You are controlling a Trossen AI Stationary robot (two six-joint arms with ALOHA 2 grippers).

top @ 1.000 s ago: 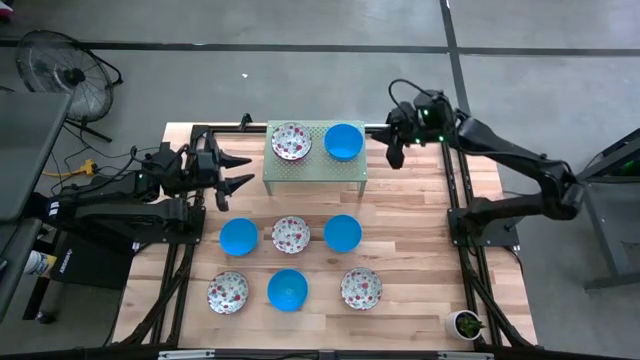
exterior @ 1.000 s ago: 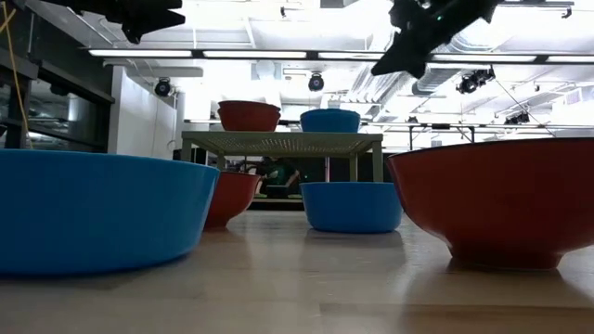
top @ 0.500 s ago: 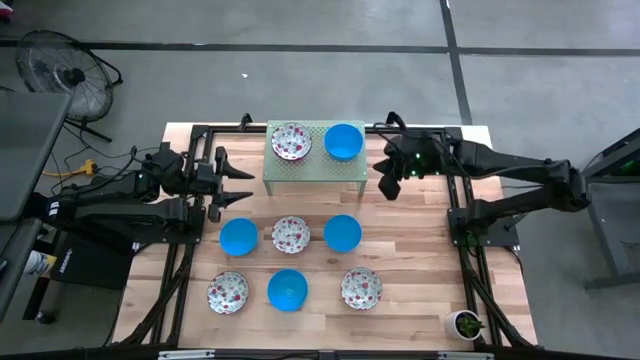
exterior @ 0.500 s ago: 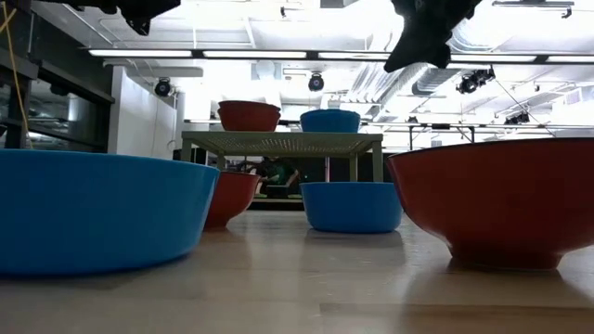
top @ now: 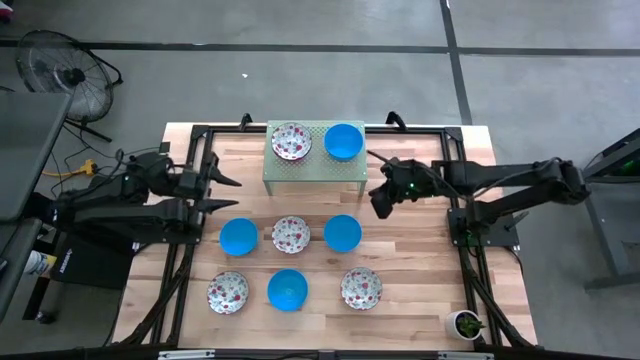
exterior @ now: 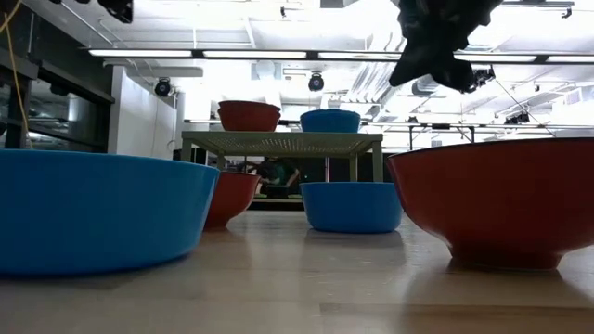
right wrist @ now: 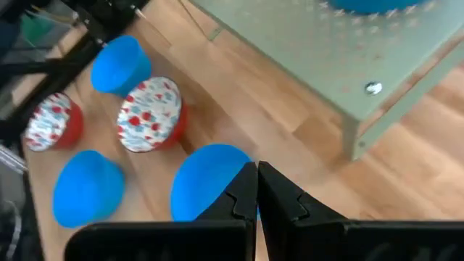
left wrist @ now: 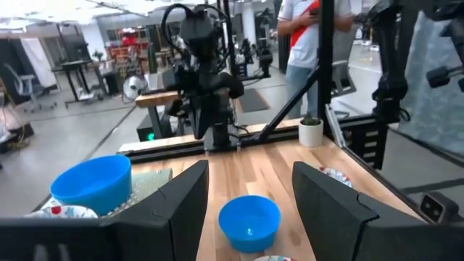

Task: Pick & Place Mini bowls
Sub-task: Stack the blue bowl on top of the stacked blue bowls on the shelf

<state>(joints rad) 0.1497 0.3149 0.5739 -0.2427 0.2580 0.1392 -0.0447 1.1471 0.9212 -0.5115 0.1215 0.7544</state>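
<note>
Two mini bowls stand on the pale green rack [top: 315, 165] at the table's far side: a speckled one [top: 291, 141] and a blue one [top: 343, 141]. Several more rest on their bases on the wood: blue [top: 239, 236], speckled [top: 291, 235] and blue [top: 343, 232] in one row, then speckled [top: 228, 293], blue [top: 288, 289] and speckled [top: 361, 288] nearer. My right gripper [top: 380, 205] is shut and empty, slanting down just right of the rack, above the blue bowl [right wrist: 210, 181]. My left gripper [top: 222, 192] stands open and level at the left, holding nothing.
Black frame rails [top: 462, 230] run along the table's left and right sides. A small potted plant [top: 465, 323] sits at the near right corner. In the left wrist view a person [left wrist: 304, 36] stands beyond the table. Bare wood lies between the rack and the bowl rows.
My right gripper has swung from beside the rack's far right corner toward the near edge and down, rolling as it went, and stays shut. My left gripper has moved a little toward the table's near edge and turned, still open. No bowl has moved.
</note>
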